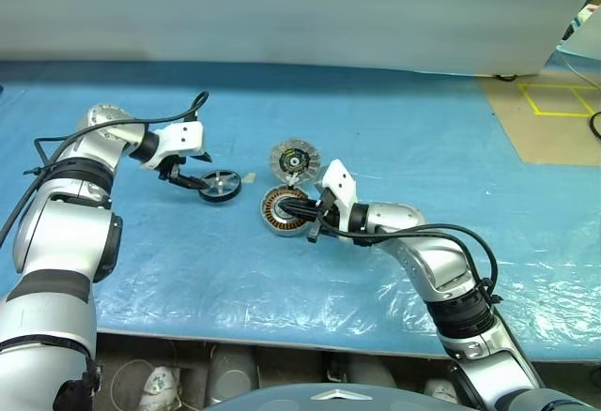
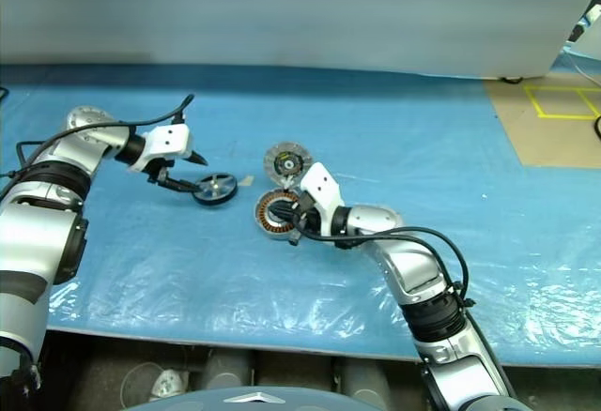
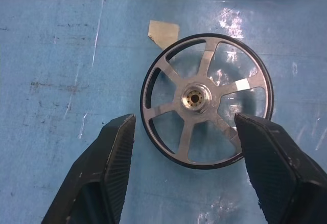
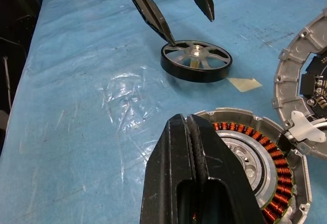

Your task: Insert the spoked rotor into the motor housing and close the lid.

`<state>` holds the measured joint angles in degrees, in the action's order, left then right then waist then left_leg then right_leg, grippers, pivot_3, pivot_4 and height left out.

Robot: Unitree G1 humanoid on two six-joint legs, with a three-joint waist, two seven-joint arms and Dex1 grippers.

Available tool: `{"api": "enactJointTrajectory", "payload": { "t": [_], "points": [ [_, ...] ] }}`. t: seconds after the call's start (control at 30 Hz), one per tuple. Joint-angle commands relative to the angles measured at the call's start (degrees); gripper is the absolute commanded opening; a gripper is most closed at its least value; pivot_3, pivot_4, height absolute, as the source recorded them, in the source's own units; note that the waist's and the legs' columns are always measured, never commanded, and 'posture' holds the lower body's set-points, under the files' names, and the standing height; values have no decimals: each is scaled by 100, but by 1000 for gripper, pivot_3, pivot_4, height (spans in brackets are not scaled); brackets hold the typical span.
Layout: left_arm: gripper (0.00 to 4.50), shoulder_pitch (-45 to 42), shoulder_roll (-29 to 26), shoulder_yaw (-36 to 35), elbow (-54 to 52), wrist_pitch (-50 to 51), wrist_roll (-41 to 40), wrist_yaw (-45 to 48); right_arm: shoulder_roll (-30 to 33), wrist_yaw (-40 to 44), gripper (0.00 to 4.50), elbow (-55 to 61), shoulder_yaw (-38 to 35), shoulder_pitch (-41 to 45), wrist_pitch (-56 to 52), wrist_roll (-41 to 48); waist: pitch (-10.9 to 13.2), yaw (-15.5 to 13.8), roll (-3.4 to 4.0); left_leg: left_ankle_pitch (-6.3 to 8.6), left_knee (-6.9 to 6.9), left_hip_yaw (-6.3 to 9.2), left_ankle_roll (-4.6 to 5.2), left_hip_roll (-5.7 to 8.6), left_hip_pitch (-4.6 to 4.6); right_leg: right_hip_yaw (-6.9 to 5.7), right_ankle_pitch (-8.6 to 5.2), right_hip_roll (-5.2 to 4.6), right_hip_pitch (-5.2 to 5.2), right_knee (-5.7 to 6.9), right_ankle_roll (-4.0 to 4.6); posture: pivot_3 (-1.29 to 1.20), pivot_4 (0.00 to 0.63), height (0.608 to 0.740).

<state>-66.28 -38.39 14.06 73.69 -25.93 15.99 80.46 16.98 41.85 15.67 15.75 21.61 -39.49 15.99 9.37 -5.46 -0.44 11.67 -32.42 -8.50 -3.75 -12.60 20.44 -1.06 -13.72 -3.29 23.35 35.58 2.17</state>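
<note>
The spoked rotor, black-rimmed with silver spokes, lies flat on the blue sheet, left of centre. My left gripper is open, angled down over it, one finger on either side of its rim. The motor housing with its ring of copper windings sits at the centre. The lid lies open just behind it, inner face up, joined at the edge. My right gripper is shut with nothing in it, its tips over the near rim of the housing.
A small scrap of tape lies between rotor and housing. The blue plastic sheet covers the table, whose front edge runs near the bottom. A brown floor patch with yellow tape is at the far right.
</note>
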Motion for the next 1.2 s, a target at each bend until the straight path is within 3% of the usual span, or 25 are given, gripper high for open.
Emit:
{"api": "enactJointTrajectory", "payload": {
  "t": [0.03,0.8,1.2],
  "points": [
    [3262,-36,-27,28,12,-132,91,-149,0,-57,0,292,-62,-39,6,141,0,0,0,0,0,0,0,0,0,0,0,0,0,0,0,0,150,740],
    [3262,-179,384,147,151,-217,396,-271,26,-448,0,549,-64,-292,-87,225,1,-10,-2,0,-2,3,-1,3,-2,0,0,-2,-4,1,-1,0,150,740],
    [3262,-210,341,290,207,-203,632,-166,13,-546,0,536,-47,-314,-53,243,1,-6,-2,0,-1,3,-1,3,-3,0,0,-2,-4,2,-1,0,150,740]
  ]
}}
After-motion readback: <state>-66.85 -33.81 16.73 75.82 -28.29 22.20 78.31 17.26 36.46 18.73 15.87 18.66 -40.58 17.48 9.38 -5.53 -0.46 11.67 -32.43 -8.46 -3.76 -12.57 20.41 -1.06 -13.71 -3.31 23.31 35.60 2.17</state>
